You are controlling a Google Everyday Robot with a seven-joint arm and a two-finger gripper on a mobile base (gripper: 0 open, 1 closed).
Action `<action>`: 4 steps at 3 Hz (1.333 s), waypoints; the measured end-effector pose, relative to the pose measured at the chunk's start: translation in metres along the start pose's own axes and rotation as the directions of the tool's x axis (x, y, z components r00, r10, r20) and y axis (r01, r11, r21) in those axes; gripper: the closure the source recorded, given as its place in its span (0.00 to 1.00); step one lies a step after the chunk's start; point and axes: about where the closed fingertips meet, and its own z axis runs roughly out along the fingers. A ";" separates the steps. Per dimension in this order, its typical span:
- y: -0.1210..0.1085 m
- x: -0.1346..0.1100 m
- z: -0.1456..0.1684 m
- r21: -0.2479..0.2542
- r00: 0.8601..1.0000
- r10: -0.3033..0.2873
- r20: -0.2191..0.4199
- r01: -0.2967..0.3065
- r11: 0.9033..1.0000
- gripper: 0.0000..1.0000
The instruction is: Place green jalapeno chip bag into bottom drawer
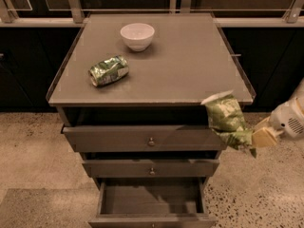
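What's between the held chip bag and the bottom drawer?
Camera view: only the middle drawer's front corner. Gripper holds the chip bag at the cabinet's right corner.

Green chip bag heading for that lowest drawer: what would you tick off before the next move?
1. Green chip bag gripped, the gripper at the cabinet's right with fingers shut on the bag's lower end: ok.
2. Bottom drawer pulled open: ok.
3. Room in that drawer for the bag: ok.
4. Bag above the drawer opening: not ok; it hangs off the right front corner, level with the top drawer.
5. Clear way down past the upper drawers: cannot tell.
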 end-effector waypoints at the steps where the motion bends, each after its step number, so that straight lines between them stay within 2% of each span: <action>1: 0.006 0.047 0.023 -0.053 0.998 0.050 -0.037 -0.052 0.997 1.00; 2: -0.004 0.095 0.066 -0.111 0.989 0.118 -0.089 -0.128 0.986 1.00; 3: -0.021 0.133 0.105 -0.146 0.975 0.184 -0.129 -0.202 0.969 1.00; 4: -0.024 0.141 0.115 -0.160 0.971 0.197 -0.138 -0.218 0.963 1.00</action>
